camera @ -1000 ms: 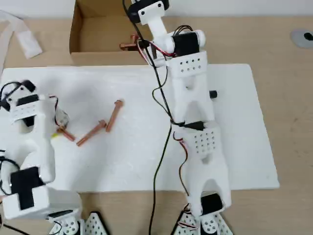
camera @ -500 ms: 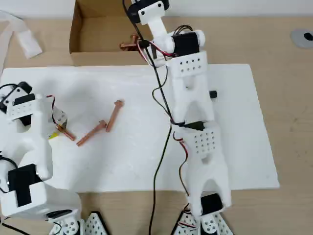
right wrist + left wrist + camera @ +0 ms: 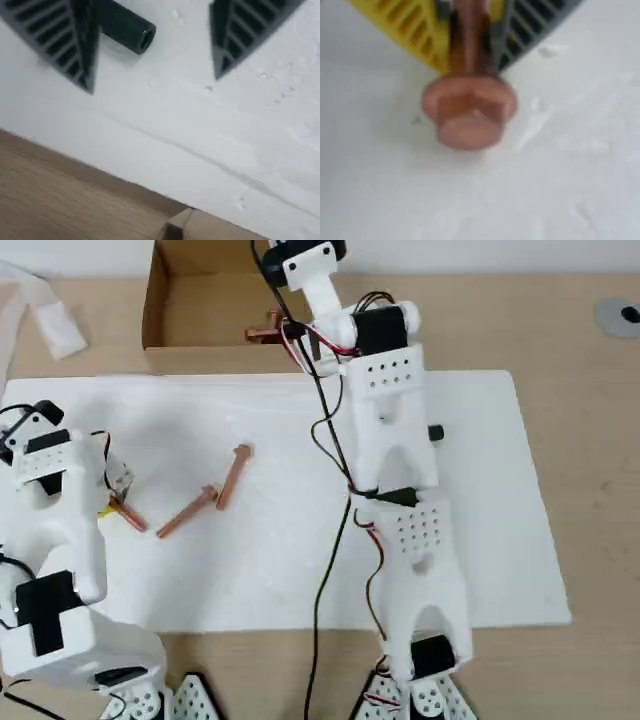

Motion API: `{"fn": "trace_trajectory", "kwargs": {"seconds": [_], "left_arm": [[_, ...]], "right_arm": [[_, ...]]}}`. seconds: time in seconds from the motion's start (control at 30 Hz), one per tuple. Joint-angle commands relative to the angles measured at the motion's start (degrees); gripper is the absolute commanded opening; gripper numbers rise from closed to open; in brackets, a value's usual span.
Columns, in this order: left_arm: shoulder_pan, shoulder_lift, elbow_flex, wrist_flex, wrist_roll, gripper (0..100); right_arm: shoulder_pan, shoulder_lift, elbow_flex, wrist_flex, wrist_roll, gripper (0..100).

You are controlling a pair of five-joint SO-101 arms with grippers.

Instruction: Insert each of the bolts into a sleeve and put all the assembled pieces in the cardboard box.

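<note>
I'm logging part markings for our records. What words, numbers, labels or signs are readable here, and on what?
None can be read. The cardboard box, white mat and loose bolts show no print; the bolt in the left wrist view is too blurred to show any stamp.

This looks like a robotics lab bench or hobby workshop. 2 white 3D-printed robot arms, the centre arm [image 3: 400, 470] and the left-edge arm [image 3: 60, 530], stand on a wooden tabletop [image 3: 590, 440] with bare servo motors [image 3: 380, 330] and loose wiring [image 3: 322, 590]. A white foam sheet [image 3: 490, 540] covers the middle of the frame, with copper-coloured bolts [image 3: 232, 475] at left centre and a cardboard box [image 3: 150, 310] at upper left.
</note>
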Motion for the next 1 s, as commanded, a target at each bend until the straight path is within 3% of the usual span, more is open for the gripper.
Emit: {"fn": "trace_trajectory", "kwargs": {"seconds": [0.0, 0.23, 0.4, 0.57, 0.8, 0.97], "left_arm": [[-2.73, -0.66, -4.31, 6.59, -5.80, 1], [-1.93, -9.27, -12.04, 16.35, -12.92, 1], [3.16, -25.01, -9.14, 17.85, -13.10, 1], [8.44, -39.25, -4.13, 17.58, -12.92, 1], [9.32, -44.35, 4.40, 9.85, -13.27, 1], [9.05, -44.53, 7.91, 5.89, -14.15, 1]], "right_arm": [[-0.48, -6.02, 3.82, 1.23, -4.48, 18.5], [-0.57, -25.19, 35.82, 1.14, -4.48, 18.7], [2.95, -36.70, 54.64, 0.79, 5.27, 18.7], [10.51, -37.58, 57.19, 0.53, 19.69, 18.6], [12.53, -29.49, 57.54, -2.64, 26.02, 18.8], [13.05, -21.76, 55.25, -4.04, 18.37, 18.8]]}}
